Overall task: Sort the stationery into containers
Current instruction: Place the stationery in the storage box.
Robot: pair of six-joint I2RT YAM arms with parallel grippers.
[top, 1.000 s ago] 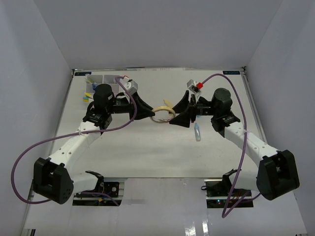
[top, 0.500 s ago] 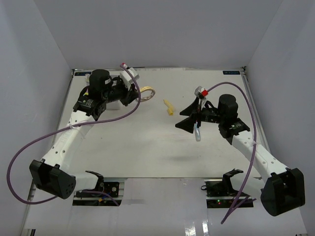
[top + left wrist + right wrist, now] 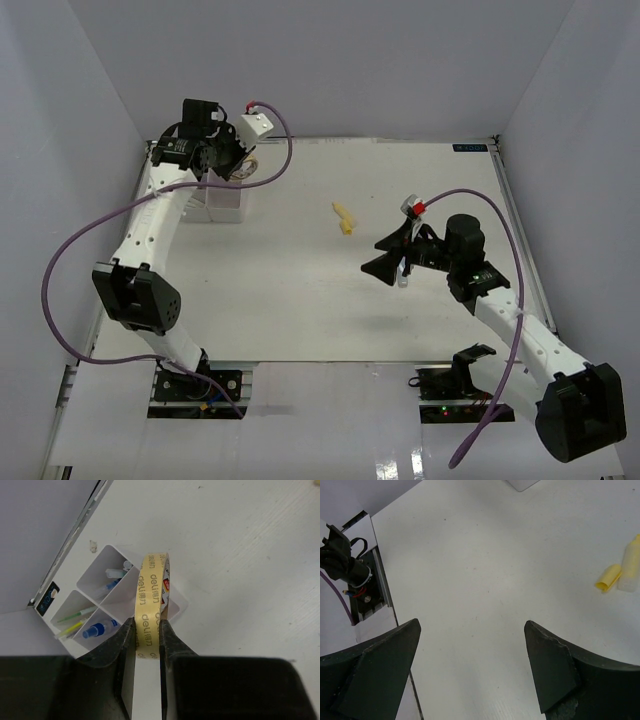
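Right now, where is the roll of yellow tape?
In the left wrist view, the tape roll stands on edge, pinched in the left end effector, over the white organizer tray at the far left corner of the table.

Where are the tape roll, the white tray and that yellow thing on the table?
tape roll (image 3: pixel 152 605), left wrist view, outer band.
white tray (image 3: pixel 92 564), left wrist view, outer rim.
yellow thing (image 3: pixel 344 219), top view, its middle.

The tape ring (image 3: pixel 151 600) is tan-yellow with repeated dark lettering. The tray (image 3: pixel 100 562) is white and holds a blue-capped bottle (image 3: pixel 99 629), a green pen (image 3: pixel 80 614) and a yellow pen (image 3: pixel 70 629). A yellow marker (image 3: pixel 631 560) lies on the white counter (image 3: pixel 300 290). The jaws are black and the cables (image 3: pixel 47 292) purple.
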